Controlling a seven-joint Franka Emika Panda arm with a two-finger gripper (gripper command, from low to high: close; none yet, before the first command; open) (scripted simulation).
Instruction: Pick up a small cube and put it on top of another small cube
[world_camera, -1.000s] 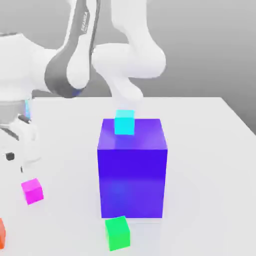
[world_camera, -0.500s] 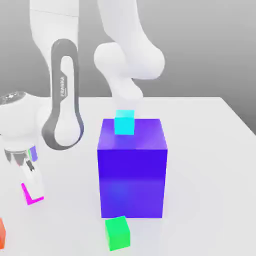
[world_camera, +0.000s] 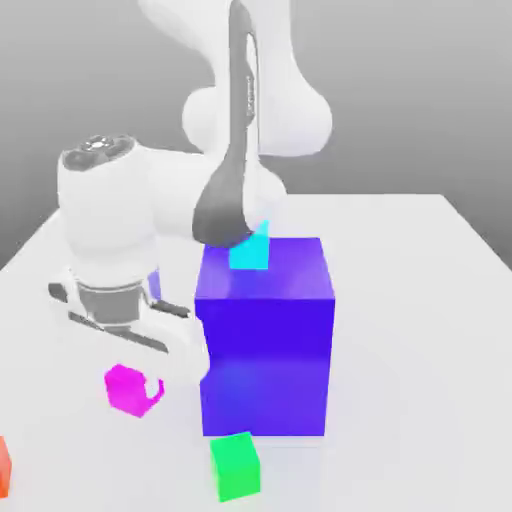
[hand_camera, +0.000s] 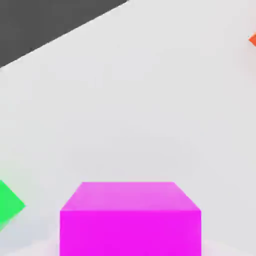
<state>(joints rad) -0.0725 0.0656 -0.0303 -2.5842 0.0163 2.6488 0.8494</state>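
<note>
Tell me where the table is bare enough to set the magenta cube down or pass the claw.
Bare table lies on the exterior view's right of the big blue cube, out to the edge. Crowded: the exterior view's left, where the claw is shut on the magenta cube, with the green cube in front. The cyan cube takes part of the blue top.

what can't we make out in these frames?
- Cyan cube, exterior view: the arm's dark elbow covers its upper left part.
- Orange cube, exterior view: cut off by the left edge.
- Magenta cube, exterior view: a fingertip overlaps its right edge.
</note>
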